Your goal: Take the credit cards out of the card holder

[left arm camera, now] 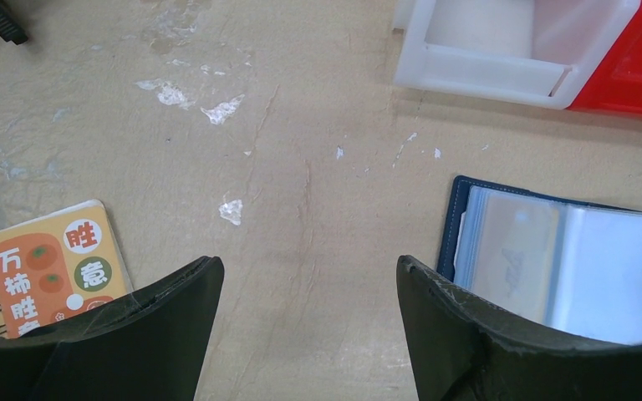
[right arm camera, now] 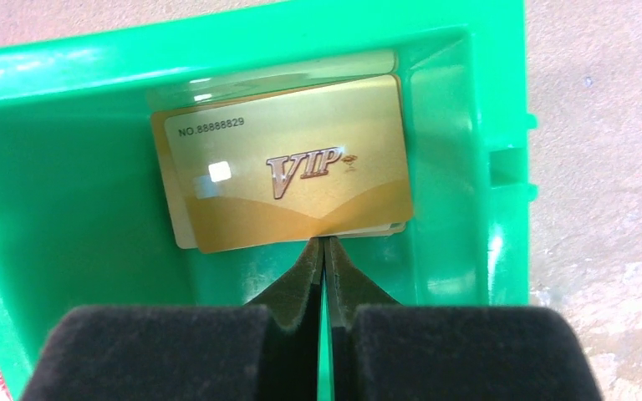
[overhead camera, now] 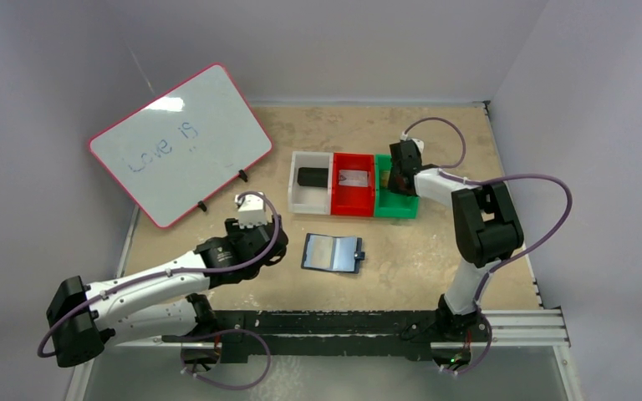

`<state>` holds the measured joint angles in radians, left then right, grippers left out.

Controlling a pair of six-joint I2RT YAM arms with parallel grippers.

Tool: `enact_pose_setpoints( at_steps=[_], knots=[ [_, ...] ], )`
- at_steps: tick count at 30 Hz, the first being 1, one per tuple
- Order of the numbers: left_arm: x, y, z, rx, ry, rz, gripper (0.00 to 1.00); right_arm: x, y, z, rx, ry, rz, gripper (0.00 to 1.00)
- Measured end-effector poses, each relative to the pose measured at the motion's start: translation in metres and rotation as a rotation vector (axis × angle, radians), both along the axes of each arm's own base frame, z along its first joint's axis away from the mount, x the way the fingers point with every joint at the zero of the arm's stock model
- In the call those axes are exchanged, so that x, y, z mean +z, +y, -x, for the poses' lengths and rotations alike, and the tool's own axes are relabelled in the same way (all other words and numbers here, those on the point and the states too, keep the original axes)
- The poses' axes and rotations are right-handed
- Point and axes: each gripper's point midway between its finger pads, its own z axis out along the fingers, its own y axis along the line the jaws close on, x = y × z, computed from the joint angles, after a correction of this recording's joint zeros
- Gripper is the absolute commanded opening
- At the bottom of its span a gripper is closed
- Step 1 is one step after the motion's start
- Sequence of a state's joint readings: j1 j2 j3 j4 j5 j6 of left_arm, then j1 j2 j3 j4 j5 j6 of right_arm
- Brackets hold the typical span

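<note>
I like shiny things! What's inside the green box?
A gold VIP card lies in the green bin, on top of a paler card. Only the edges of that one peek out; its face is covered.

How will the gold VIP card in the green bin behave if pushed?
Probably stiff and light: the gold VIP card looks thin and flat. Its glossy face shows glare, so it may slide over the card beneath.

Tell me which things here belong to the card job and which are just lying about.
Job: card holder, lying open; gold VIP card, in the green bin over another card; right gripper, shut at that card's edge; left gripper, open, beside the holder.
Lying about: whiteboard; orange spiral pad; white bin with a black block, and red bin with a card, too small to tell its exact colour.
</note>
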<state>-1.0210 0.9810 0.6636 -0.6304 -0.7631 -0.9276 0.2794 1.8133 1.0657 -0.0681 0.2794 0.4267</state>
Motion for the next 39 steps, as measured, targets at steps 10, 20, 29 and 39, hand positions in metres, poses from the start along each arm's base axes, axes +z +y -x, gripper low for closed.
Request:
enact_pose_setpoints(
  at_steps=[10,20,29,39],
  knots=[
    [-0.002,-0.002,-0.001,0.000,0.004,-0.006,0.76,0.032,0.006,0.006,0.043,-0.063,-0.041,0.28],
    [-0.009,-0.008,-0.011,0.018,0.025,0.002,0.77,0.165,0.059,0.074,0.180,-0.422,-0.260,0.39],
    [-0.015,0.009,-0.029,0.105,0.078,0.061,0.77,0.101,0.164,0.165,0.315,-0.209,-0.308,0.57],
    [0.012,0.032,-0.019,0.203,-0.031,0.213,0.81,0.040,0.212,0.200,0.320,-0.062,-0.176,0.62]
  ],
)
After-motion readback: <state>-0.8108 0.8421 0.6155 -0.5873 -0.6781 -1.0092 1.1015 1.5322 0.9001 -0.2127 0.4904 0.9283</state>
